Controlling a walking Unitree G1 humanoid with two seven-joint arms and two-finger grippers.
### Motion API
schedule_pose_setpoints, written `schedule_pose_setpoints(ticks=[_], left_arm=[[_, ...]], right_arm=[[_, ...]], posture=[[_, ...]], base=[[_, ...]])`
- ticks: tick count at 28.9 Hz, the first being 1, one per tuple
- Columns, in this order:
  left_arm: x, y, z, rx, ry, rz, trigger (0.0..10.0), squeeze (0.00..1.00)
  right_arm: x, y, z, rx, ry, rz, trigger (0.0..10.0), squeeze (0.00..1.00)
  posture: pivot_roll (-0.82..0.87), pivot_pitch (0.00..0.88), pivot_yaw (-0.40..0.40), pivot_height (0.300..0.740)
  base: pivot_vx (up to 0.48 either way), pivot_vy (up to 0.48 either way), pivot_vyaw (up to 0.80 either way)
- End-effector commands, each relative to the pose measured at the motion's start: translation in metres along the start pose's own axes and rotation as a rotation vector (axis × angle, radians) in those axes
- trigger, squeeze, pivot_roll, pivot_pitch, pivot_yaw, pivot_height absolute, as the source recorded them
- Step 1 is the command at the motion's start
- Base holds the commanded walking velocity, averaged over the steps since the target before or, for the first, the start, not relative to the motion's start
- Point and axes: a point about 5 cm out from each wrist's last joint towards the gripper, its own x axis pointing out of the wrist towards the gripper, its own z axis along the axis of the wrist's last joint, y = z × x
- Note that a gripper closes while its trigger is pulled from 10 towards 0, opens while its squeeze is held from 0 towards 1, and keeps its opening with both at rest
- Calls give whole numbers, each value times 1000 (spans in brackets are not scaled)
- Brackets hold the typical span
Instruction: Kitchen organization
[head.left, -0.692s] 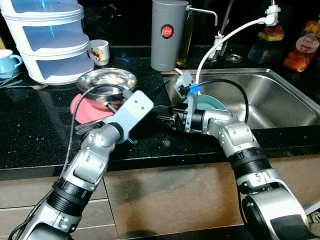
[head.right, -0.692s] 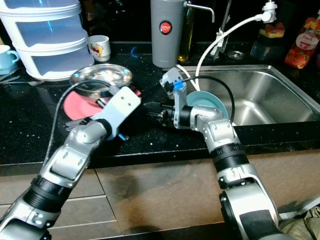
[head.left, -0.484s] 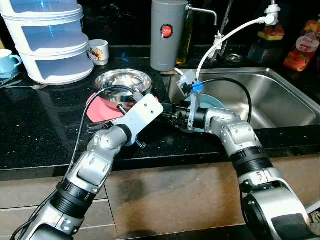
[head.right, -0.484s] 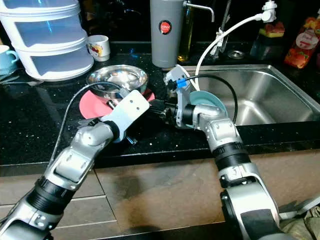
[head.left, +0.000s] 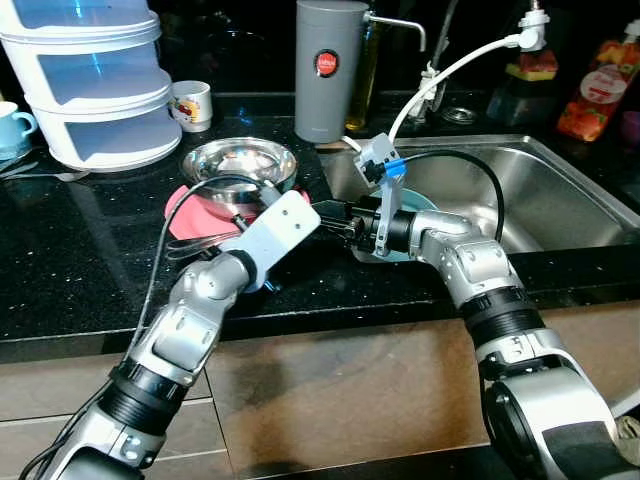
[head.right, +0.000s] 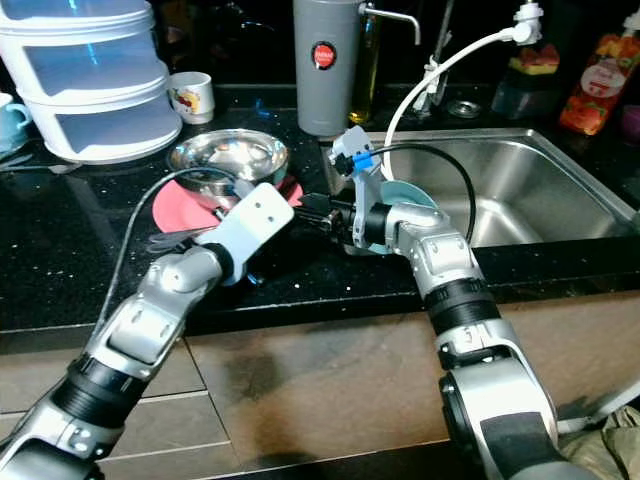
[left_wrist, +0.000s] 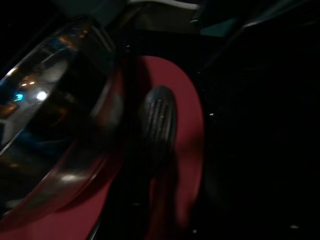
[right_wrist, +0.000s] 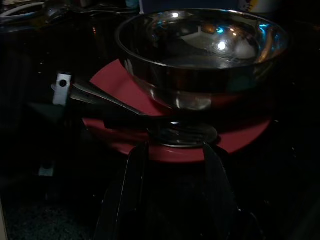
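- Black speckled countertop (head.left: 70, 260) runs along a dark back wall, with brown cabinet fronts (head.left: 340, 390) below its edge and a stainless sink (head.left: 560, 190) set in on the robot's right. At the back stand a stacked white container with blue tiers (head.left: 90, 80), a small printed cup (head.left: 190, 100), a grey canister (head.left: 325, 70) and a white hose (head.left: 450, 75) arching over the sink.
- In the right eye view, a steel bowl (head.right: 228, 157) sits on a pink plate (head.right: 175, 210) near the sink's edge. A teal plate (head.right: 405, 200) leans at the sink rim behind the right arm. The left gripper (head.right: 225, 195) reaches in over the pink plate; the right gripper (head.right: 312, 210) points at it from the sink side.
- From the left wrist, a utensil's ribbed metal head (left_wrist: 160, 125) lies over the plate's red surface beside the bowl's wall; whether the left gripper is spread or closed cannot be told.
- From the right wrist, the two fingers (right_wrist: 132, 185) stand apart, gripping nothing, just short of the plate's rim, with dark utensils (right_wrist: 115, 107) lying across the plate under the bowl.
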Motion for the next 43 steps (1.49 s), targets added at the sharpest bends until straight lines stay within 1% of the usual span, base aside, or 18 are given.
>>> schedule_pose_setpoints(ticks=[1, 6, 8, 11, 15, 17, 19, 22, 24, 25, 27, 29, 30, 33, 36, 37, 42, 43], left_arm=[[-7, 7, 2, -33, -29, 31, 10000, 0], [-20, 15, 34, -163, -217, 20, 10000, 0], [-21, 15, 39, -179, -243, 13, 10000, 0], [-28, 8, 65, -256, -372, -85, 10000, 0], [-28, -3, 69, -257, -380, -147, 10000, 0], [-26, -12, 62, -211, -345, -158, 10000, 0], [-27, -9, 64, -216, -357, -139, 10000, 0], [-30, 20, 71, -227, -380, 28, 10000, 0], [-37, 57, 63, -197, -313, 238, 10000, 0], [-37, 57, 63, -197, -313, 238, 10000, 0], [-48, 84, 53, -181, -233, 377, 10000, 0], [-52, 91, 50, -175, -205, 410, 10000, 0], [-64, 102, 51, -175, -208, 432, 10000, 0], [-74, 108, 52, -181, -225, 440, 10000, 0], [-95, 113, 49, -197, -258, 411, 10000, 0], [-105, 115, 38, -162, -214, 395, 10000, 0], [-109, 114, 23, -117, -196, 299, 10000, 0], [-105, 115, 19, -96, -184, 291, 10000, 1000]], right_arm=[[0, -1, 3, -8, -10, -9, 10000, 0], [0, -3, 2, -2, -9, -25, 10000, 0], [1, -4, 2, 0, -8, -29, 10000, 0], [3, -4, 1, 6, -4, -39, 10000, 0], [6, -4, 1, 8, -1, -45, 10000, 0], [6, -5, 1, 9, 1, -51, 10000, 0], [6, -5, 1, 9, 0, -55, 10000, 0], [4, -7, 1, 11, -4, -67, 10000, 0], [4, -8, 1, 16, -11, -83, 10000, 0], [4, -8, 1, 16, -11, -83, 10000, 0], [5, -7, 2, 24, -23, -92, 10000, 0], [6, -7, 2, 30, -29, -95, 10000, 0], [9, -5, 2, 41, -47, -114, 10000, 0], [12, -4, 3, 57, -65, -134, 10000, 0], [18, 0, 5, 88, -94, -149, 10000, 0], [19, 2, 5, 91, -98, -139, 10000, 0], [21, 4, 2, 106, -100, -135, 10000, 0], [23, 5, 2, 109, -102, -136, 10000, 0]], posture=[[122, 84, -47, 740], [130, 86, -57, 740], [130, 86, -57, 740], [135, 84, -60, 740], [136, 83, -60, 740], [134, 82, -59, 740], [134, 82, -59, 740], [125, 82, -56, 740], [123, 82, -55, 740], [123, 82, -55, 740], [133, 83, -62, 740], [133, 83, -62, 740], [133, 83, -62, 740], [140, 83, -67, 740], [142, 85, -68, 740], [148, 87, -72, 740], [164, 88, -86, 740], [160, 88, -83, 740]], base=[[0, 0, 0], [0, 0, 0], [0, 0, 0], [0, 0, 0], [0, 0, 0], [0, 0, 0], [0, 0, 0], [0, 0, 0], [0, 0, 0], [0, 0, 0], [0, 0, 0], [0, 0, 0], [0, 0, 0], [0, 0, 0], [0, 0, 0], [0, 0, 0], [0, 0, 0], [0, 0, 0]])
